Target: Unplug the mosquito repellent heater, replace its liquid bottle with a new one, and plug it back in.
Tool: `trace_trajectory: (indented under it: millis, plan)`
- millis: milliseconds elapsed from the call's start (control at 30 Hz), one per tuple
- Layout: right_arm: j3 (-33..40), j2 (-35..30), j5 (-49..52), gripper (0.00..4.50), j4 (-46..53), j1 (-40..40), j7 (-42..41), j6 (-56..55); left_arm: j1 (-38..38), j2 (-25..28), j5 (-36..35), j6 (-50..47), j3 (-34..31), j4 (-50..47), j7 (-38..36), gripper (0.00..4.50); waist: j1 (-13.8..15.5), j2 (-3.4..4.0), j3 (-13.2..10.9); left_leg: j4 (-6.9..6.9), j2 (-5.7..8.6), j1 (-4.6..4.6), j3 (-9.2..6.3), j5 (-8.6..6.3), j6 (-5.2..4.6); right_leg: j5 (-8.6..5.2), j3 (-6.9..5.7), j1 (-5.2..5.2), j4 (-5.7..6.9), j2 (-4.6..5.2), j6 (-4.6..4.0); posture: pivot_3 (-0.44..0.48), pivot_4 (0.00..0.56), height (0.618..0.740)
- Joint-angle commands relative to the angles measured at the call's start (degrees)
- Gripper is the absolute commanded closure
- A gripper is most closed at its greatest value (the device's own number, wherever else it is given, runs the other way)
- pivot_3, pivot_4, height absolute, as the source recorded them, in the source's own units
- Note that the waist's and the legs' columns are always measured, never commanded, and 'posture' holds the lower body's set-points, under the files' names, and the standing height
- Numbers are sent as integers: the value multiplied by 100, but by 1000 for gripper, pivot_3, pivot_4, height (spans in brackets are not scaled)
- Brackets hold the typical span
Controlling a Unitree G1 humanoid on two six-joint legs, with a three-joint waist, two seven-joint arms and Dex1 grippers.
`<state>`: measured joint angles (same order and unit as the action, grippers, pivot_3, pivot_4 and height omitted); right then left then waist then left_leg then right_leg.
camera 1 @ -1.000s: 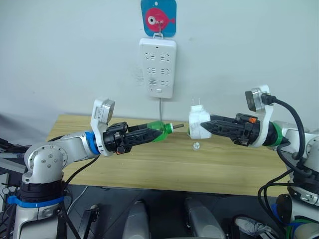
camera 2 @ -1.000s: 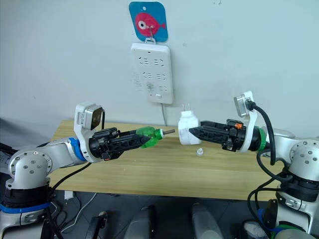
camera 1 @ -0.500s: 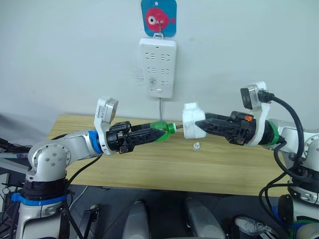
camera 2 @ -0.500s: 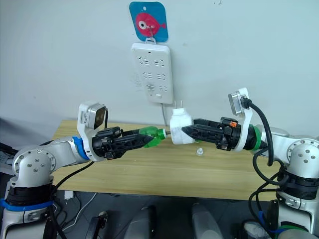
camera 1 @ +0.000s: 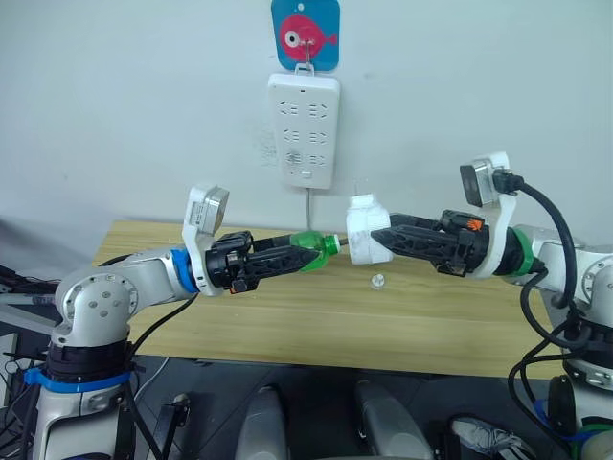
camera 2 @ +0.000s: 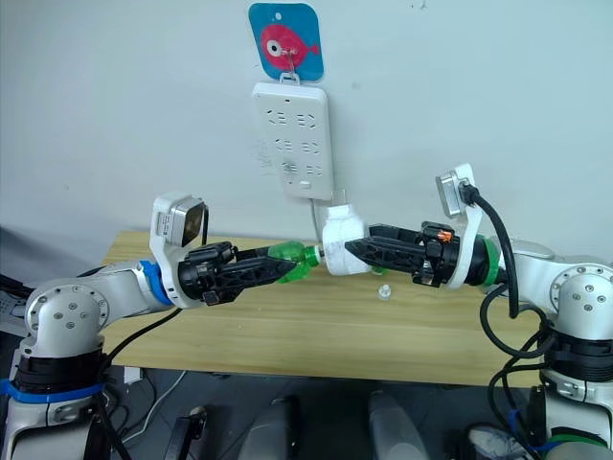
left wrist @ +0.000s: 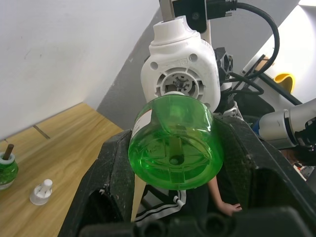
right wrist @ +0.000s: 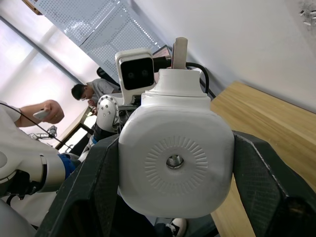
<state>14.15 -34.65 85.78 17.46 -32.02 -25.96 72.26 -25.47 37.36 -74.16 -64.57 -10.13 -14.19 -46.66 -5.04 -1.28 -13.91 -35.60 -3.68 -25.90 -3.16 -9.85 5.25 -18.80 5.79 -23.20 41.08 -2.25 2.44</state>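
The green bottle [camera 1: 311, 253] is gripped at its base between the black fingers of the left gripper [camera 1: 287, 257] and is held lying almost level above the wooden table [camera 1: 287, 316], its neck pointed toward the robot's right; the white heater [camera 1: 365, 231] is clamped between the fingers of the right gripper [camera 1: 393, 237] and is held at the same height, with its prongs turned upward toward the wall; the bottle's neck is held just short of the underside of the heater, so that a small gap, bridged only by the wick, is left between the two. In the left wrist view the round green base of the bottle [left wrist: 173, 148] is seen pinched between the two pads, and the heater's socket [left wrist: 180, 84] is seen just beyond it, lined up with the bottle; in the right wrist view the heater's flat back [right wrist: 175, 160] is seen squeezed from both sides by the fingers. A small white cap [camera 1: 377, 282] is seen lying on the table below the heater; another green bottle [left wrist: 6, 165] with a dark wick is seen standing on the table near the cap [left wrist: 40, 191] in the left wrist view. The white power strip [camera 1: 304, 131] is hung on the wall under a blue fish hook plate [camera 1: 305, 34], well above both grippers.
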Motion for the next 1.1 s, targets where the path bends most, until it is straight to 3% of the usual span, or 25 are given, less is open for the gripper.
trace_trajectory:
  millis: [33, 367, 867, 1100]
  plan:
    - [-135, -84, -19, 1604, 136, 73, -13, -145, -191, -35, -360, -19, -55, -293, -103, 2178, 0, 0, 0, 0, 0, 0, 0, 0, 0, 0, 1, 0, 0, 0, 0, -117, 217, 718]
    - [-214, -246, 49, 1604, 75, 161, -60, -287, -216, 2, -284, -65, -40, -287, -166, 2178, 2, 0, 0, 0, 0, 0, 0, 0, 0, 0, 0, 0, 0, 0, 0, -116, 217, 718]
    - [-607, -181, 681, 1604, 328, 100, 445, -441, -258, -345, 448, 361, 435, -473, -350, 2178, 2, 0, 0, -2, 0, 0, 0, 0, 0, 0, 1, 1, 0, 0, 0, -124, 222, 718]
    - [-945, -462, 1192, 1604, 266, 33, 656, -190, -273, -511, 656, 527, 539, -494, -406, 2178, 3, 0, 0, -3, 1, -1, 0, 0, 0, 0, 1, 1, 0, 0, 0, -125, 221, 718]
